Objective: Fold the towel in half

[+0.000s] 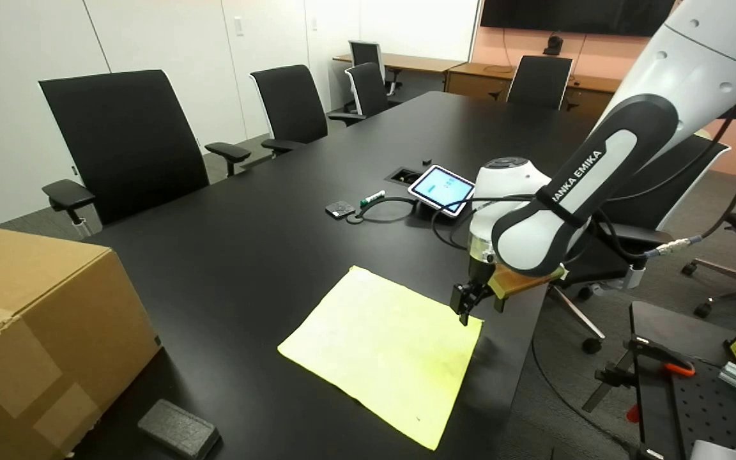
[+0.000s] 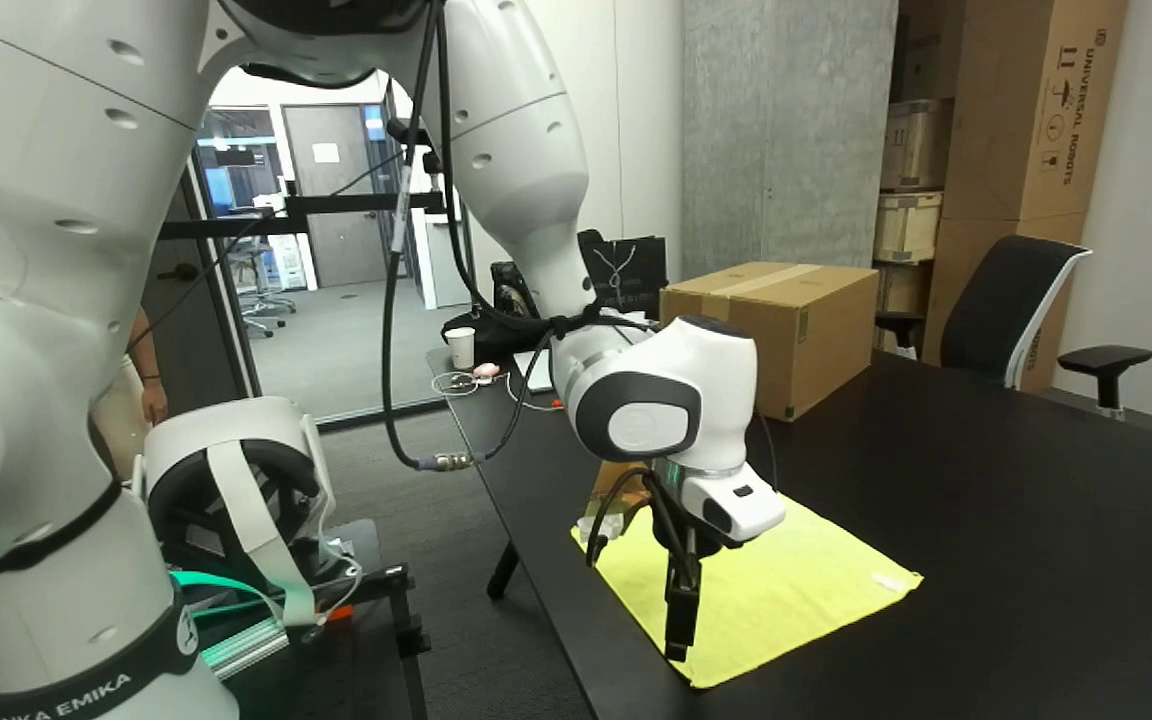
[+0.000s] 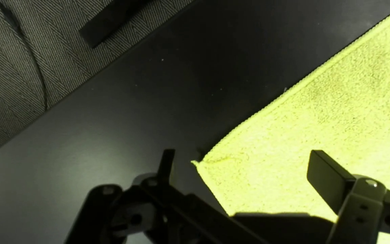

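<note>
The yellow towel (image 1: 381,358) lies flat and spread out on the black table, near the table's edge. It also shows in an exterior view (image 2: 786,590), partly hidden behind the arm. My gripper (image 1: 482,312) is above one towel corner on the table-edge side; it also shows in an exterior view (image 2: 681,625). In the wrist view the gripper (image 3: 242,154) is open with nothing between its fingers. The towel corner (image 3: 203,164) shows between the fingertips, below them. One finger is over bare table and the other over the towel (image 3: 283,135).
A cardboard box (image 1: 61,338) and a dark block (image 1: 179,428) are on the table. A tablet (image 1: 441,190), a green marker (image 1: 372,198) and cables lie beyond the towel. A cart with tools (image 1: 694,383) stands beside the table. Chairs (image 1: 125,140) surround the table.
</note>
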{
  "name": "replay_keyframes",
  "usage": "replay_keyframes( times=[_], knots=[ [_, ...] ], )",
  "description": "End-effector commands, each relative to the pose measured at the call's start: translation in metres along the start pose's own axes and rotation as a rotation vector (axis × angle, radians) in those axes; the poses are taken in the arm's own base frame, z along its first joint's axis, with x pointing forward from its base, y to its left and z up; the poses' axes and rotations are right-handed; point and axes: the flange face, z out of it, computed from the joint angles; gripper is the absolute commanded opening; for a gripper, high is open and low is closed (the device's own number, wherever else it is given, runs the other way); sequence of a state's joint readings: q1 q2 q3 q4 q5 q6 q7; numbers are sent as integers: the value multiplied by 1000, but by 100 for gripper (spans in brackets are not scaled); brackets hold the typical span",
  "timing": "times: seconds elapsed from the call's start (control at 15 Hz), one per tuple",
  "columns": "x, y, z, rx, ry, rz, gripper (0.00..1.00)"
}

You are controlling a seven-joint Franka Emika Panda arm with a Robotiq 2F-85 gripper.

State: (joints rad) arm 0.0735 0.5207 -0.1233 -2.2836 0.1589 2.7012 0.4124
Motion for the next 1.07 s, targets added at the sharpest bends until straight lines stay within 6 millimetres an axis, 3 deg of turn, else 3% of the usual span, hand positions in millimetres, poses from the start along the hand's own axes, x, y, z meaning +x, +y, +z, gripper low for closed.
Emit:
replay_keyframes(
  times=[0.0,0.33,0.67,1.0],
  knots=[
    [-7,-15,7,1,13,-9,100],
    [-8,-28,24,-12,-11,-31,100],
    [5,-17,46,-47,-22,25,100],
    [14,-12,49,-49,-14,67,100]
  ],
)
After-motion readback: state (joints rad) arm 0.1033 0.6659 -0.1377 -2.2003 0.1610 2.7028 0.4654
